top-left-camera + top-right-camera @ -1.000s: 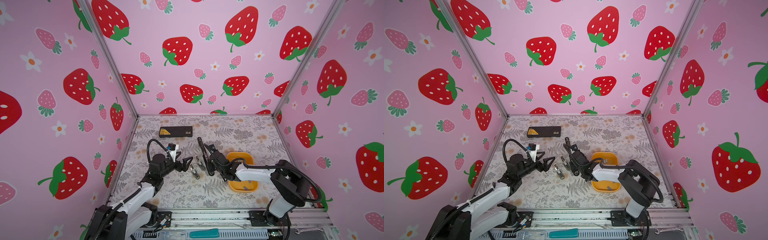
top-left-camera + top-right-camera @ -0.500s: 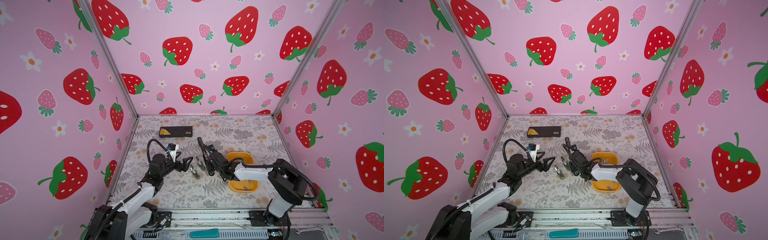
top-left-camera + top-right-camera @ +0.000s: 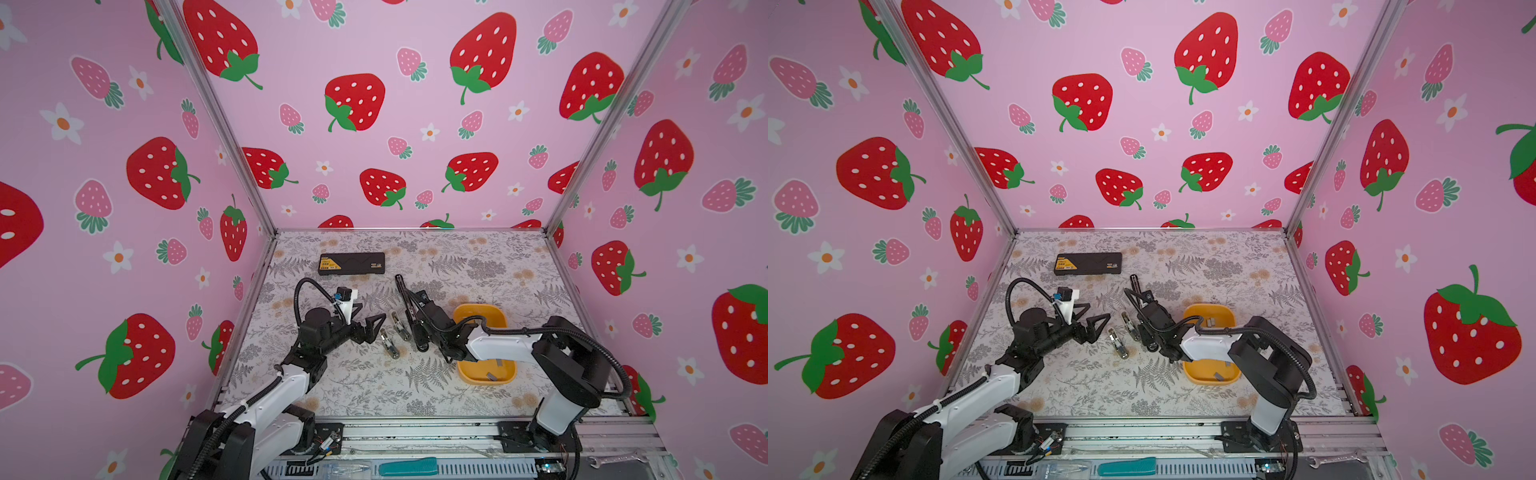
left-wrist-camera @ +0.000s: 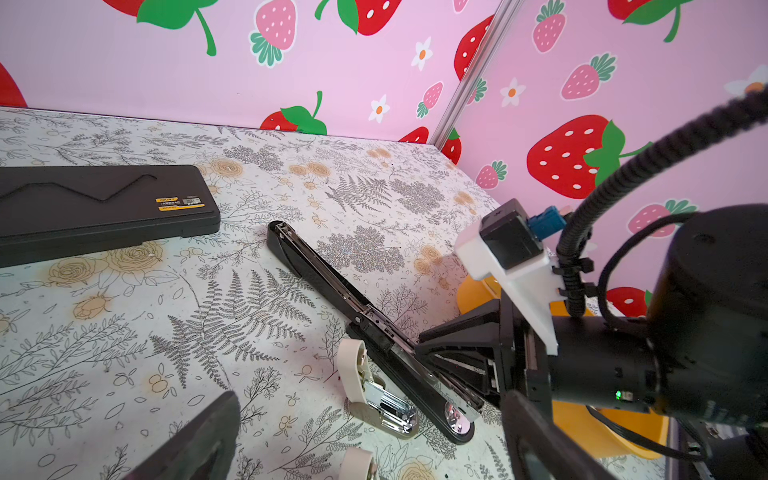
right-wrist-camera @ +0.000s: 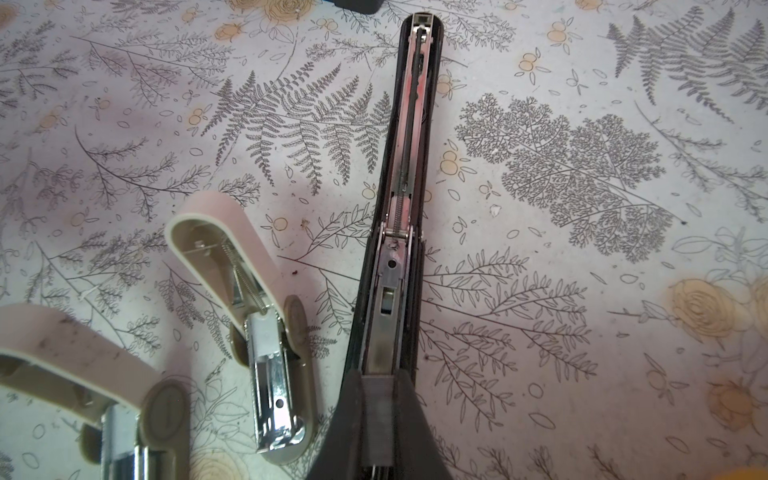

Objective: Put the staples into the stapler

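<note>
A long black stapler (image 3: 401, 286) is laid fully opened on the floral counter (image 3: 478, 257), with its lid folded back flat toward the rear wall and its metal channel exposed. The right tool (image 5: 376, 380) is seen at that channel, between the hinge and the front end, with its fingers pressed together; whether a thin strip is pinched between them cannot be told. The left tool (image 3: 372, 311) is held over the counter with its fingers spread wide and holding nothing. It is pointed toward the staplers and kept apart from them. Two small white staplers (image 5: 257, 332) are seen just beside the black stapler, on the side of the left arm. Both are hinged open with their metal magazines showing; one lies close alongside the black stapler's channel, and the other lies a little nearer the front edge of the counter. The staples (image 3: 493, 376) are found as small grey strips in a yellow tray (image 3: 486, 381), which is set on the right side of the counter and is partly covered by the right arm. A few strips can be made out in both top views near the tray's front wall. A black case (image 3: 351, 264) with a yellow label is laid flat near the back of the counter, well apart from the staplers.
</note>
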### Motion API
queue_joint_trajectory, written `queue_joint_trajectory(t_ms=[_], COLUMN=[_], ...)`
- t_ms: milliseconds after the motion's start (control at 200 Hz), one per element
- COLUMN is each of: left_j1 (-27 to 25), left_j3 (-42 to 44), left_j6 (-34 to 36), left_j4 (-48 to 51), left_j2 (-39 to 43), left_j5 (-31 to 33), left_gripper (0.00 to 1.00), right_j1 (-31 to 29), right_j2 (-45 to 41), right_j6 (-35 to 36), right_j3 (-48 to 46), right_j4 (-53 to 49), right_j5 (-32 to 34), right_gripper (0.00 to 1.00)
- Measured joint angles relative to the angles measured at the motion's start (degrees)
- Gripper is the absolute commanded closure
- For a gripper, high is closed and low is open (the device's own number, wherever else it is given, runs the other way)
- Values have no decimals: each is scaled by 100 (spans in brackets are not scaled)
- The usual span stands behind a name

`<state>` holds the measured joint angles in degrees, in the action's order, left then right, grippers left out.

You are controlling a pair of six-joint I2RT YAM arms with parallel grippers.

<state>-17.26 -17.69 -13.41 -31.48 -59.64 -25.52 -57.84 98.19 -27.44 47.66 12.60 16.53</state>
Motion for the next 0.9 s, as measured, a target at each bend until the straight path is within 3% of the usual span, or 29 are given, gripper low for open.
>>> queue_joint_trajectory(t_ms=[500, 900], left_j1=[-15, -26], left_j3=[0, 0], left_j6=[13, 15], left_j4=[0, 0], left_j2=[-4, -7], left_j5=[2, 4], left_gripper=[1, 1], right_j1=[-2, -2], right_j2=[-4, -487], right_j6=[-116, -116], right_j3=[0, -24], right_j4=[-26, -20], right_j5=[0, -9], right_gripper=[92, 92])
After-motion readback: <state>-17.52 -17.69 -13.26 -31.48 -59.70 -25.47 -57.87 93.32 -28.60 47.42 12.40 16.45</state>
